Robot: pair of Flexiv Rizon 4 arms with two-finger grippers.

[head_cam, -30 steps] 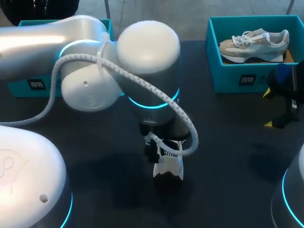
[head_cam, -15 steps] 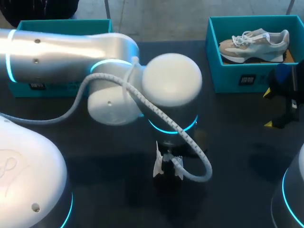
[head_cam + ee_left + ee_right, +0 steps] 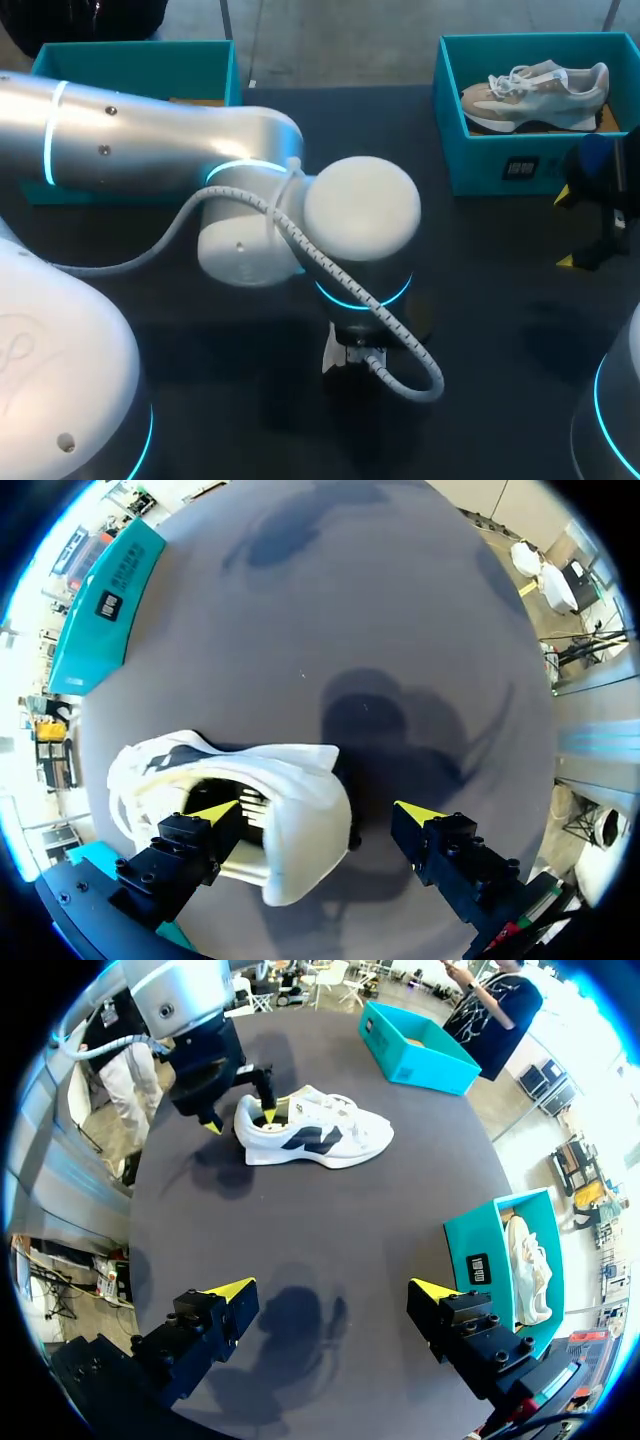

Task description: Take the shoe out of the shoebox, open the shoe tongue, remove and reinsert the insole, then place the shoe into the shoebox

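White shoe (image 3: 295, 780) out on the table, heel right between the left gripper's (image 3: 316, 811) spread fingers, one tip dipped inside the collar. Looks like the insole step: next, pinch and lift. Right gripper (image 3: 332, 1290) hangs wide, empty, well apart.

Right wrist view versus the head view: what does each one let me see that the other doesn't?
Only the right wrist view shows the whole white sneaker on the table, one finger of the left end effector in its opening. Only the head view shows the left arm stretched out from above, hiding most of that sneaker. Both show one teal shoebox and a second shoebox holding another sneaker.
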